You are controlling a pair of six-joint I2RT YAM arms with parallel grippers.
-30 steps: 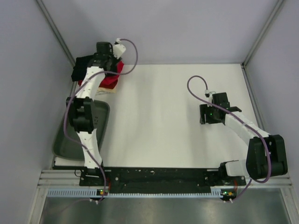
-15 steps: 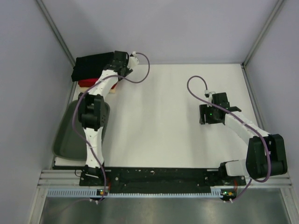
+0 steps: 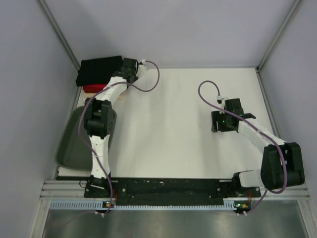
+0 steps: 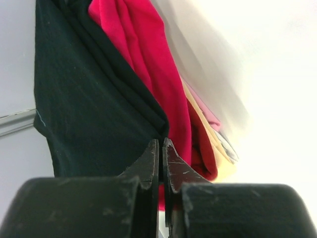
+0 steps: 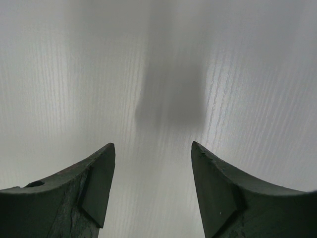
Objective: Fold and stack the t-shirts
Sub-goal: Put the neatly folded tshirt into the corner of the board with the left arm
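A folded black t-shirt (image 3: 99,69) lies on top of a stack at the table's far left corner, with a red t-shirt (image 3: 90,88) showing beneath it. In the left wrist view the stack is seen edge-on: black t-shirt (image 4: 89,109), red t-shirt (image 4: 153,74), then a cream t-shirt (image 4: 210,146) below. My left gripper (image 3: 126,68) sits just right of the stack, its jaws (image 4: 161,144) shut on the black cloth's edge. My right gripper (image 3: 221,121) hovers over bare table at mid-right, open (image 5: 152,148) and empty.
A grey oval tub (image 3: 69,146) stands at the near left beside the left arm. Grey walls close in the white table (image 3: 168,129) on the left, back and right. A black rail runs along the near edge.
My left gripper has drawn back from over the stack to its right side and shut its jaws. The black t-shirt now lies uncovered on top. The right arm has not moved.
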